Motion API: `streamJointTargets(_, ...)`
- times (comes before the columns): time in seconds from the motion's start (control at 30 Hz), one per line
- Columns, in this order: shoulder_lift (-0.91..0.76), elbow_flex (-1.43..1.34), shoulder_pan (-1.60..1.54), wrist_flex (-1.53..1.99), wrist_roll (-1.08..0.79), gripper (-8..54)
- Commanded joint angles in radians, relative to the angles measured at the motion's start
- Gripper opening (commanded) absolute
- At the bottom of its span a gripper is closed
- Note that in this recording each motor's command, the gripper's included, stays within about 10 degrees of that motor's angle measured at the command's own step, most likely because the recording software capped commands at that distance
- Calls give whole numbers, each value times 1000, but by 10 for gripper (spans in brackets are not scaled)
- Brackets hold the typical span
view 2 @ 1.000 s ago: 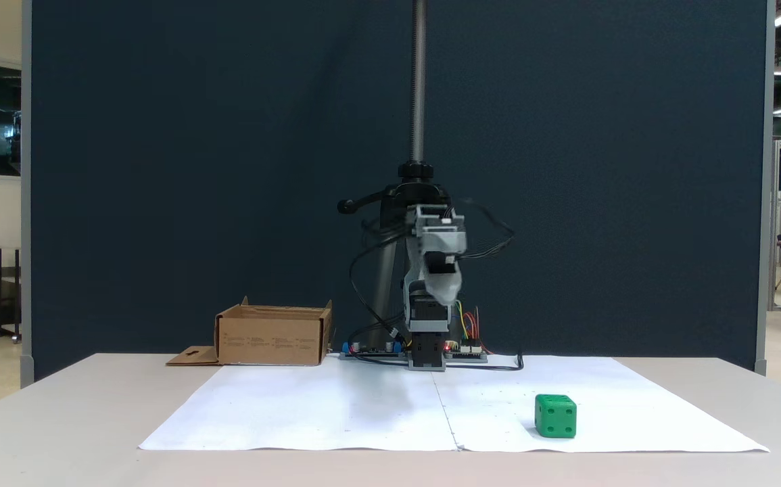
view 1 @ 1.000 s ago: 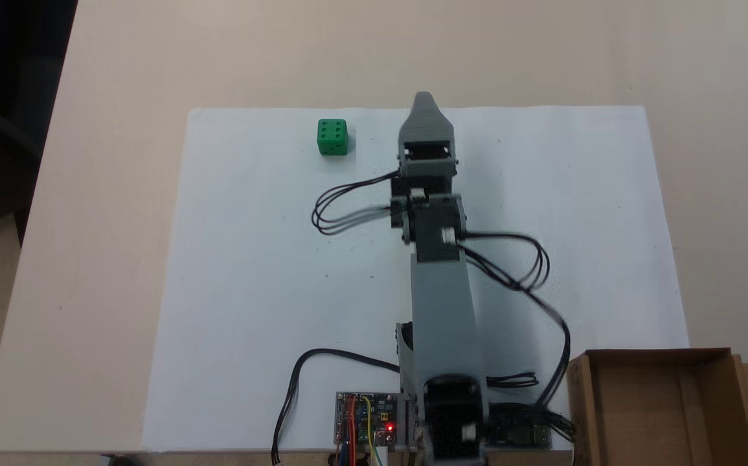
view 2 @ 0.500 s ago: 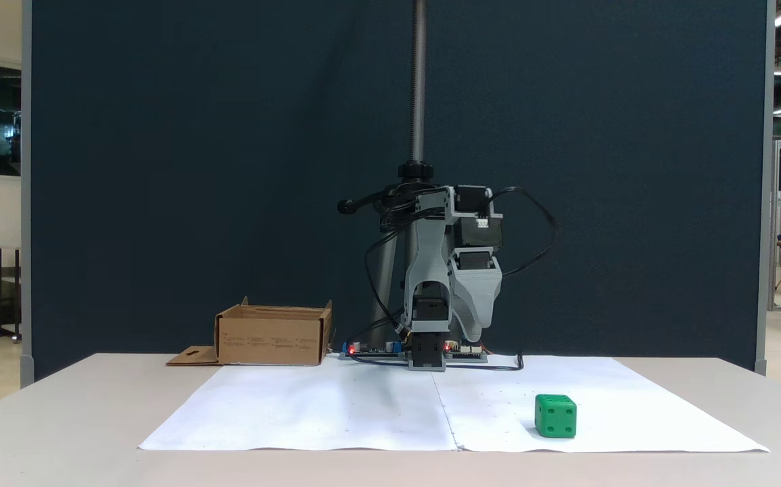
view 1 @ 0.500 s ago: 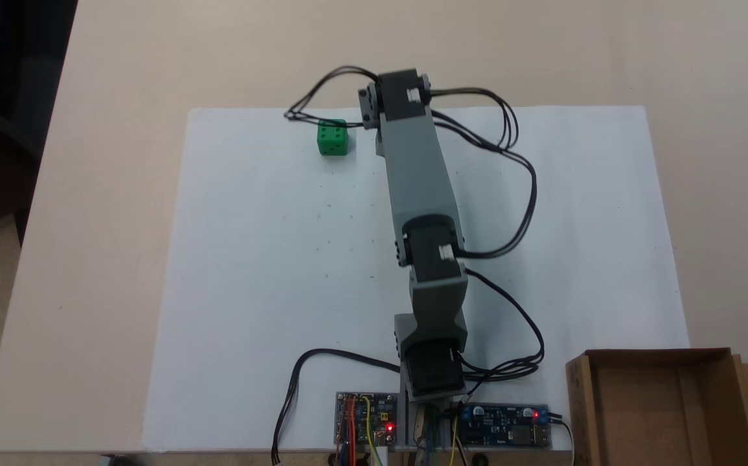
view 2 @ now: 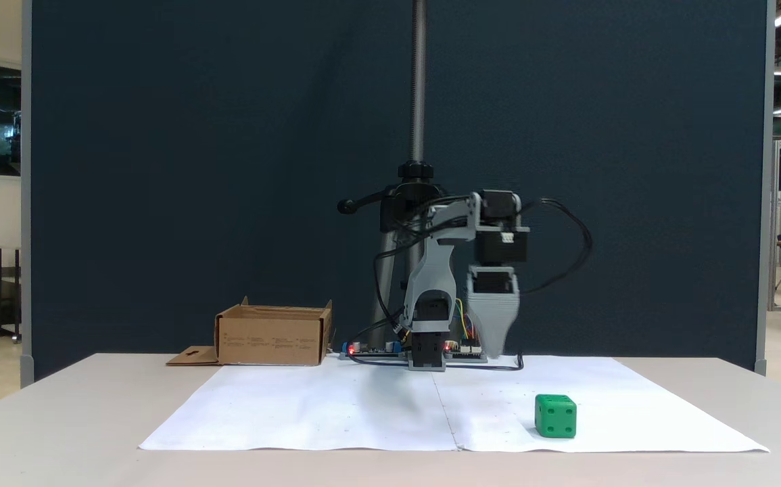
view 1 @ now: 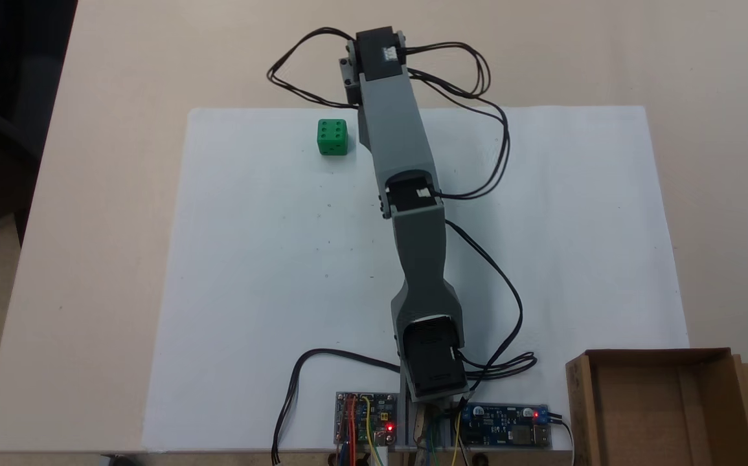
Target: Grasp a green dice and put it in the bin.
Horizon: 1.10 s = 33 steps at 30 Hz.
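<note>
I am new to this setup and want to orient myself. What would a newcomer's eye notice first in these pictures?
First, the green dice, bright against the white paper sheet, lying apart from the arm. Next, the grey arm stretched far out from its base, its gripper pointing down just above the table in the front-facing fixed view. Last, the bin, a brown cardboard box beside the arm's base.

The green dice (view 1: 332, 137) sits flat on white paper (view 1: 250, 259) (six pips up). The bin (view 1: 662, 408), open cardboard, stands well apart.

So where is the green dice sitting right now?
The green dice sits on the white paper near its upper-left corner in the top-down fixed view, just left of the arm.
</note>
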<state>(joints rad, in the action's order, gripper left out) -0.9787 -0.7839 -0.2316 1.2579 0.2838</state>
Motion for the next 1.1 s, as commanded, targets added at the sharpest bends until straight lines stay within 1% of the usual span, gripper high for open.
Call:
streamJointTargets(0.0, 9, 81, -41, 103, 81, 434)
streamJointTargets(0.17, 64, 132, -98, 103, 107, 432)
streamJointTargets(0.2, 100, 164, -118, 103, 115, 432)
streamJointTargets(0.47, 201, 275, -141, 95, 144, 432)
streamJointTargets(0.7, 241, 322, -152, 86, 167, 431)
streamJointTargets(1.07, 272, 325, -170, 77, 178, 431)
